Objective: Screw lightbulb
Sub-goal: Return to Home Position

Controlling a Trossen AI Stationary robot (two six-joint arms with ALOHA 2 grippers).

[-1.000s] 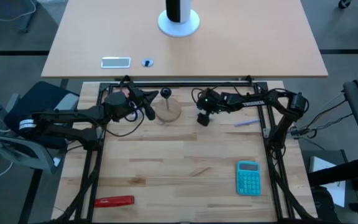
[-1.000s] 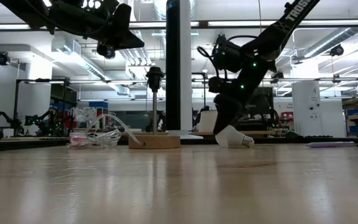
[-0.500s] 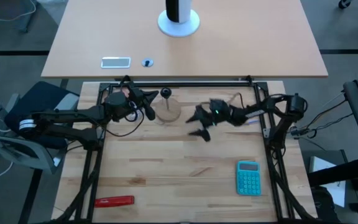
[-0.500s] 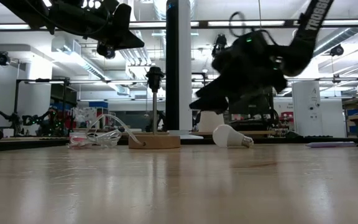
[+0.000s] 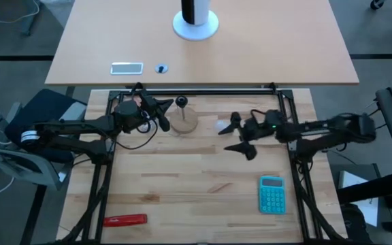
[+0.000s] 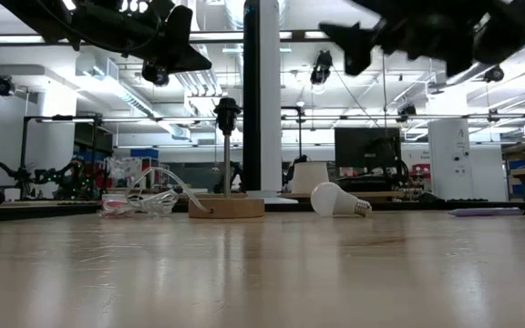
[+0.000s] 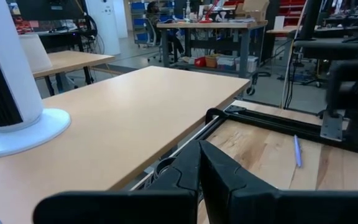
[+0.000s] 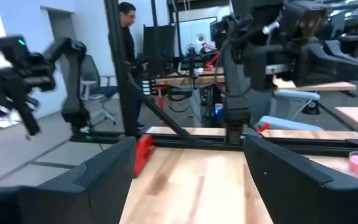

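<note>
Where the lightbulb (image 6: 335, 199) lies: on its side on the table (image 5: 182, 184), near the lamp (image 5: 184, 121), screw end toward the right arm's side.
right gripper (image 5: 239, 138): jaws spread wide, empty, raised; the lightbulb lies just past its fingertips, lampward.
left gripper (image 5: 159, 117): jaws pressed together, waiting across the lamp.
nearer arm: right, I judge.

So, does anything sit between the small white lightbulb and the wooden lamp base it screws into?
Nothing visible does. The small white rounded lightbulb lies on bare wood right of the round wooden lamp base. The open right claw hangs above the table, not between them.
</note>
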